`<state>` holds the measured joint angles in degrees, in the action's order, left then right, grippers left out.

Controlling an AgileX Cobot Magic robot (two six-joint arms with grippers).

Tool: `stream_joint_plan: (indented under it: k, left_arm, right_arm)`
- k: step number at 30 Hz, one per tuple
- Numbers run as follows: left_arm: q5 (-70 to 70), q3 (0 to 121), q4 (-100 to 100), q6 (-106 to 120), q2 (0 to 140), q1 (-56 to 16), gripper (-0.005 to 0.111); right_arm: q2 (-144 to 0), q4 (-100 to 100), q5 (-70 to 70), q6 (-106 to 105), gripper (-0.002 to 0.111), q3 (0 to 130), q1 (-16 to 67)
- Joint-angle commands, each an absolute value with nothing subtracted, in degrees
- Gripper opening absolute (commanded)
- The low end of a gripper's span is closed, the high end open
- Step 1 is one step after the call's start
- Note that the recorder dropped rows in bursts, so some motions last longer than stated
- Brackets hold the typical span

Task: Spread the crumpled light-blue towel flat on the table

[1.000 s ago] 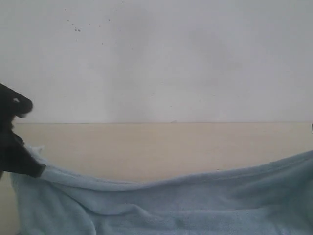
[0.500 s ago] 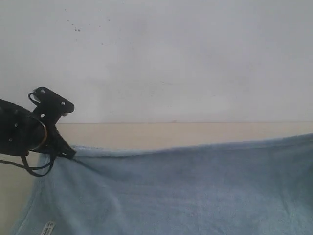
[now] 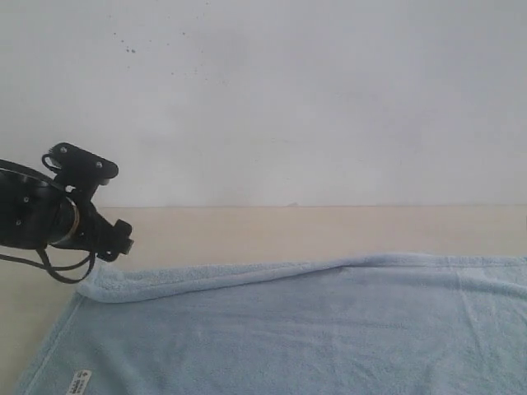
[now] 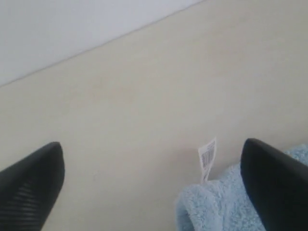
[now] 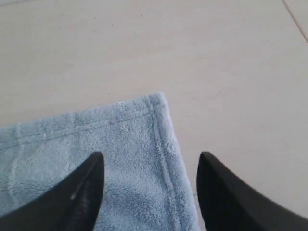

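Note:
The light-blue towel lies spread over the near part of the beige table. Its far edge is rolled over in a soft fold, and its white barcode tag lies at the near left. My left gripper hovers just above the towel's far left corner. In the left wrist view the left gripper is open, with the folded corner and the tag beside one finger. My right gripper is open over the hemmed far right corner, holding nothing. It is out of the exterior view.
A white speckled wall rises behind the table's far edge. Bare tabletop runs between the towel's far edge and the wall.
The towel's far edge was lifted and carried toward the wall, and it has now dropped onto the table. The left gripper has let go and sits just off the corner.

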<state>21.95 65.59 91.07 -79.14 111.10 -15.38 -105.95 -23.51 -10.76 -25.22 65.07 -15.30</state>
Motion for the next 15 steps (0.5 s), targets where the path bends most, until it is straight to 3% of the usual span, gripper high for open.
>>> stream_joint_plan:
  k: [1,2,3,4,5,6,11,15]
  left_arm:
    - [23.36,65.84,74.25,-70.92,105.02,-15.24,0.069]
    - [21.27,64.88,64.01,-61.27,102.63,-15.24,0.041]
    - [21.02,64.20,59.02,-56.63,101.63,-15.39,0.027]
    - [21.24,61.72,46.01,-43.88,99.33,-15.89,0.006]
    - [21.24,60.11,39.78,-37.71,98.53,-16.04,0.006]
    - [21.05,56.32,28.54,-24.74,96.79,-16.88,0.005]
    - [24.30,45.83,-2.01,18.86,91.86,-24.20,0.004]
    - [26.21,44.08,-1.45,12.99,91.88,-23.08,0.004]
  right_arm:
    - [-99.07,-23.77,-17.70,-20.10,0.055,65.30,-15.48]
    - [-97.46,-23.77,-23.26,-17.33,0.050,65.30,-15.48]
    - [-97.22,-23.77,-26.81,-16.81,0.042,65.30,-15.38]
    - [-97.22,-23.69,-33.69,-17.03,0.020,65.16,-15.38]
    - [-97.32,-23.68,-36.48,-17.60,0.006,64.49,-15.38]
    - [-97.18,-23.68,-38.82,-17.98,0.001,61.69,-15.38]
    - [-89.43,-28.79,-29.87,-20.40,0.001,42.52,-15.38]
    - [-84.51,-38.44,-28.30,-28.03,0.001,32.68,-14.35]
